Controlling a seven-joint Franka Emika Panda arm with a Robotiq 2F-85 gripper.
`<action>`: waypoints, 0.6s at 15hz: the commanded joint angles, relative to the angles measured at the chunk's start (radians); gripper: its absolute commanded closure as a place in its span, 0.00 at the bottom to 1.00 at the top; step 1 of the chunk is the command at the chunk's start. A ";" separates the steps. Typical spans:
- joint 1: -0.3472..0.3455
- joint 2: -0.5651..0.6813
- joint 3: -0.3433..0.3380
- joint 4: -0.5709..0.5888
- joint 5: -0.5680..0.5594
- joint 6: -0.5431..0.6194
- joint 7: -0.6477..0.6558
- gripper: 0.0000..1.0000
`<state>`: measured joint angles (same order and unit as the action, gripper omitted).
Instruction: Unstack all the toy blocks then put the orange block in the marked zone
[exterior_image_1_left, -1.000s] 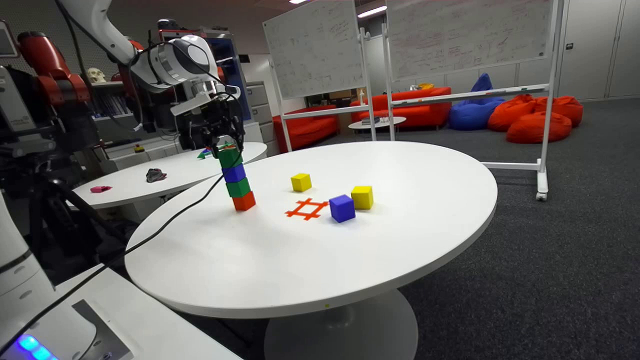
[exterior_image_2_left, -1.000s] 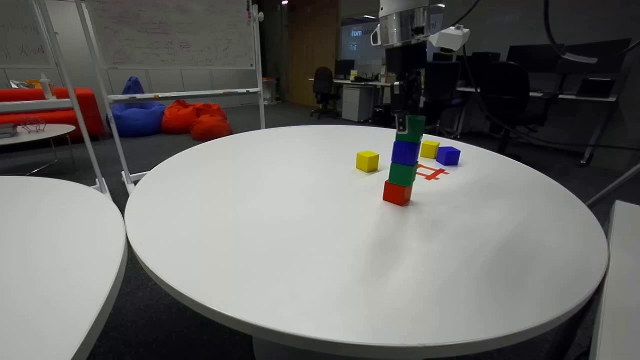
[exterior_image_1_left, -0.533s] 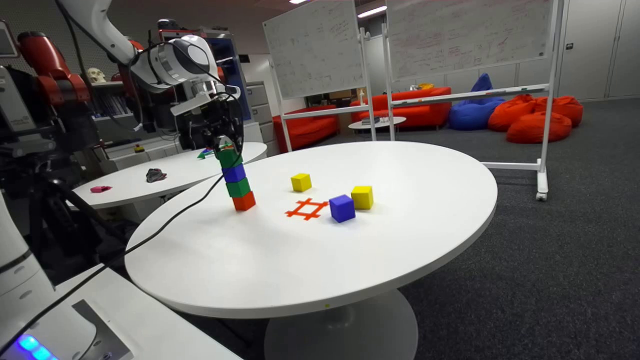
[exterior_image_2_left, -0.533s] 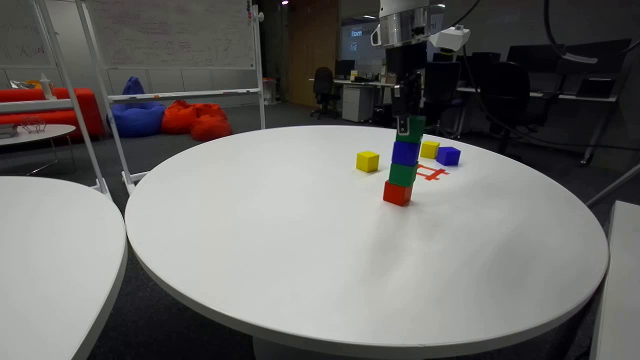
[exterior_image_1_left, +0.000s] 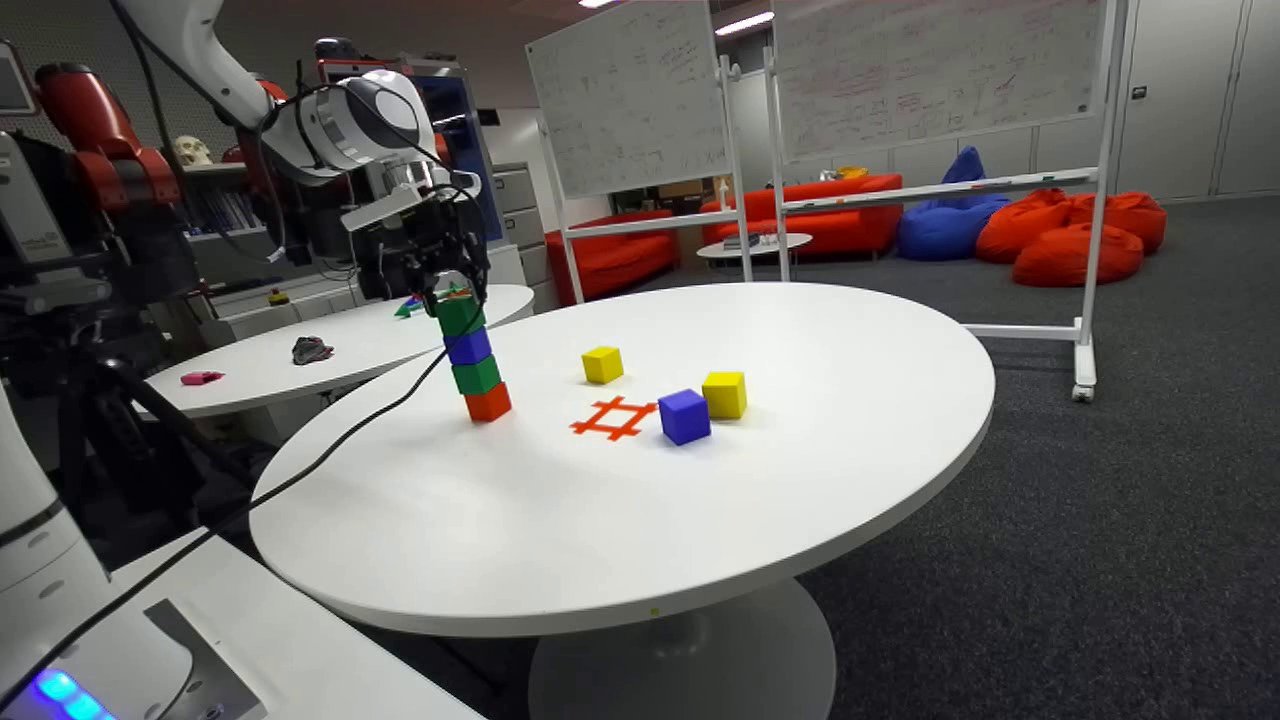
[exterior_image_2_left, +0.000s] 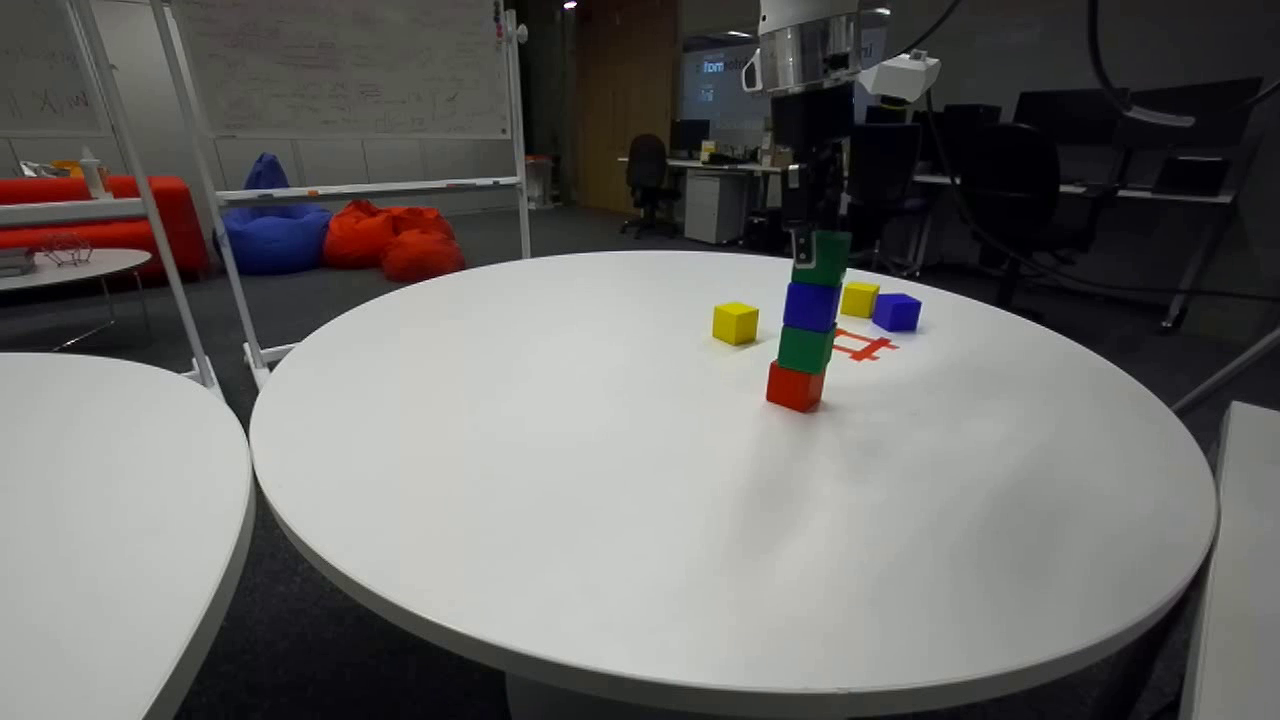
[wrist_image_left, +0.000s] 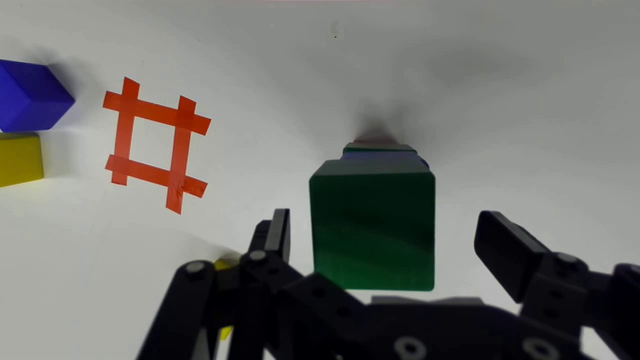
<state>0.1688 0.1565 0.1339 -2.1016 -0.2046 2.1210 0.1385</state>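
Observation:
Four toy blocks stand in one upright stack. The orange block (exterior_image_2_left: 796, 386) is at the bottom on the table, then a green block (exterior_image_2_left: 805, 348), a blue block (exterior_image_2_left: 811, 306) and a top green block (wrist_image_left: 372, 232). Around that top block my gripper (wrist_image_left: 385, 235) is open, with a gap to the block on both sides in the wrist view. Loose on the table are a blue block (exterior_image_1_left: 685, 417), a yellow block (exterior_image_1_left: 725, 395) beside it, and another yellow block (exterior_image_1_left: 602, 365). The marked zone (wrist_image_left: 154, 111) of red-orange tape has no block on it.
The round white table (exterior_image_1_left: 560, 540) has its edge well beyond the stack. A cable (exterior_image_1_left: 330, 450) hangs across an exterior view in front of the stack. A neighbouring white table (exterior_image_2_left: 110, 520) adjoins the round one.
Half a second ago the fingers stood open around the top green block; now they are still open. The stack and loose blocks stay in place.

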 joint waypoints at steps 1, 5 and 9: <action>0.003 -0.007 -0.001 -0.007 -0.009 0.006 -0.002 0.26; 0.003 -0.009 -0.001 -0.008 -0.009 0.005 -0.002 0.56; 0.003 -0.009 0.000 -0.007 -0.009 0.004 -0.003 0.69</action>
<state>0.1689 0.1547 0.1362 -2.1005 -0.2046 2.1212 0.1385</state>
